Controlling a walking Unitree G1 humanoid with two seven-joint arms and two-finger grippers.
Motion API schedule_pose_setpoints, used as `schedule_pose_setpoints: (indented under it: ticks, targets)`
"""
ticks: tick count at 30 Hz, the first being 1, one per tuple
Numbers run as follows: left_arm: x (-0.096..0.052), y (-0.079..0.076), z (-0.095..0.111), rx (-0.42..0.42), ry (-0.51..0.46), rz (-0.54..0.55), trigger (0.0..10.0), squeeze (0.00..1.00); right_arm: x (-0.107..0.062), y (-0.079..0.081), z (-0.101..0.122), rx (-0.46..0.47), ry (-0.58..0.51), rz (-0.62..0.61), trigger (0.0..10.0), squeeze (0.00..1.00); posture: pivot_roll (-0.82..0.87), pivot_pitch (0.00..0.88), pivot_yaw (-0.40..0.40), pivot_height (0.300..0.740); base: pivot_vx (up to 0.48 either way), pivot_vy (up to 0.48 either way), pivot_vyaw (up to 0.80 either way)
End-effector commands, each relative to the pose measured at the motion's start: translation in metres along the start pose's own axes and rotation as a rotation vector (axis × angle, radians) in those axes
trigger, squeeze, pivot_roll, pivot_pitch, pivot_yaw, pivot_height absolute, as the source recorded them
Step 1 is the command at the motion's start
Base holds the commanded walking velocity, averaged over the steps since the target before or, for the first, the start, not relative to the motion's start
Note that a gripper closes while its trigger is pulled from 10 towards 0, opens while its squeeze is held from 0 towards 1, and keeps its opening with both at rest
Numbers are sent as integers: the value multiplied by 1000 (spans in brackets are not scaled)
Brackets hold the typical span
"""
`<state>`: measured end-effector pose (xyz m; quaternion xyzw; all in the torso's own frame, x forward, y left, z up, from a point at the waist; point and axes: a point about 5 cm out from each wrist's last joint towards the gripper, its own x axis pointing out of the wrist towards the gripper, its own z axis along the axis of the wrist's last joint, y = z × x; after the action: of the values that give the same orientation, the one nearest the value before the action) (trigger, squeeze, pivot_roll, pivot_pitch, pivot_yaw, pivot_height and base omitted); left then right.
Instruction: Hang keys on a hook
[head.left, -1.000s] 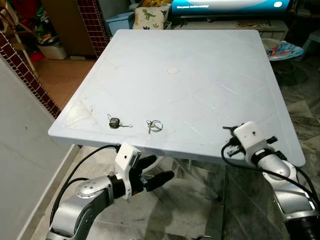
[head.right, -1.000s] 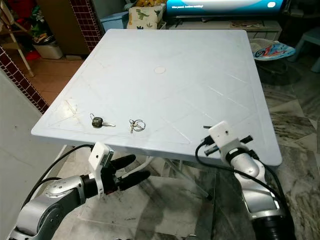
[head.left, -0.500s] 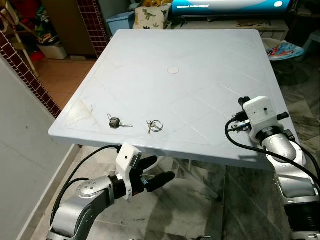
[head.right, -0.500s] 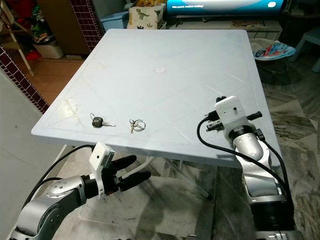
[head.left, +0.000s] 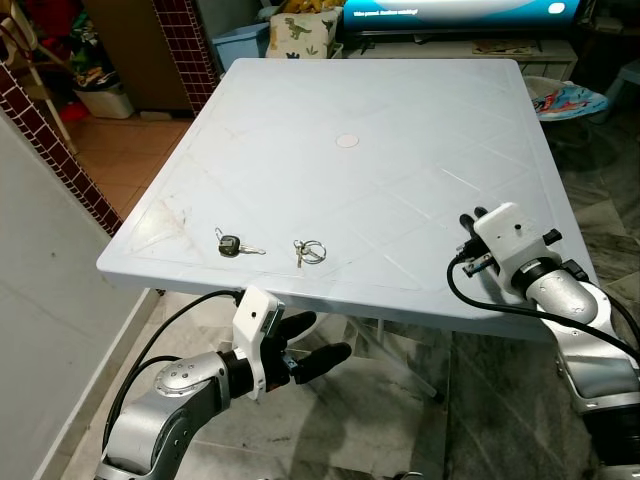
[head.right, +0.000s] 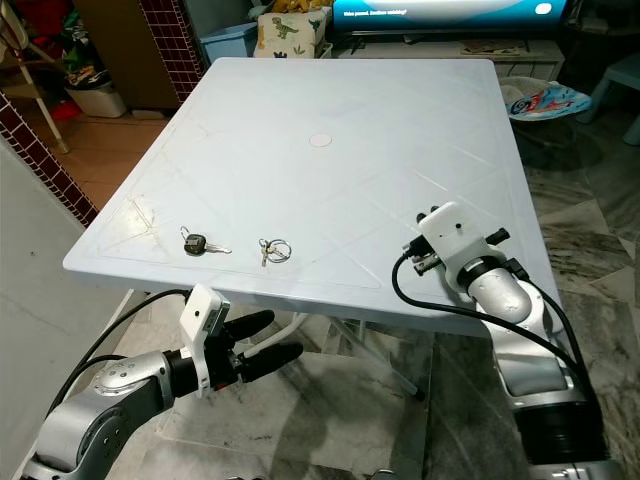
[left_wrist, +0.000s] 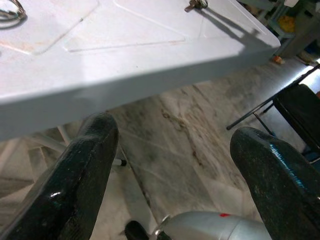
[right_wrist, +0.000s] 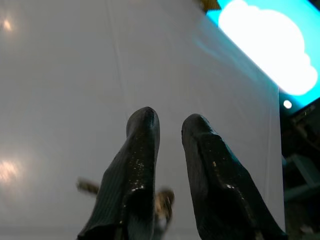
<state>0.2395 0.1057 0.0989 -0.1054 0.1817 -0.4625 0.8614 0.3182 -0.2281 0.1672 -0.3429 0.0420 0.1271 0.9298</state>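
- Reaching over the near right part of the pale blue-white plastic worktop (head.left: 400, 120), the right gripper (right_wrist: 167, 150) hovers with its jaws nearly closed, a narrow gap between the two black fingers and nothing held.
- Lying well off to the left of those jaws, near the front edge of the worktop, are the black-headed key (head.left: 231, 245) and, just beside it, the silver key on a wire ring (head.left: 309, 251).
- Hovering just in front of the front edge of the worktop, the left gripper (head.left: 312, 343) has its jaws spread wide and empty, with the marble floor (left_wrist: 190, 150) ahead of them.
- Missing from these pictures is any hook, so where to carry the keys is unknown; a search could go the wrong way.
- Sliding is my main worry: both keys lie flat on a smooth surface near the edge, so jaws coming in low could push them off onto the floor.
- Pinching only the thin wire ring could let the key swing or slip out.
- Moving forward, the left jaws could strike the rim of the worktop and jolt the keys.
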Motion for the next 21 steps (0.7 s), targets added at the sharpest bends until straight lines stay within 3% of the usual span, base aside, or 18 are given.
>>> schedule_pose_setpoints:
  ticks: [1,14,21]
  targets:
    - [-1,-1,-2,4,26,-18,10000,0,-1,0,-3,-11,18,26,10000,1000,-85,103,99,740,0,0,0]
    - [0,-1,-2,1,28,-21,10000,0,-7,6,-3,16,46,168,10000,1000,-90,111,95,740,0,0,0]
    - [1,-1,0,30,16,-8,10000,0,-8,5,-12,-36,83,189,10000,1000,-90,113,94,740,0,0,0]
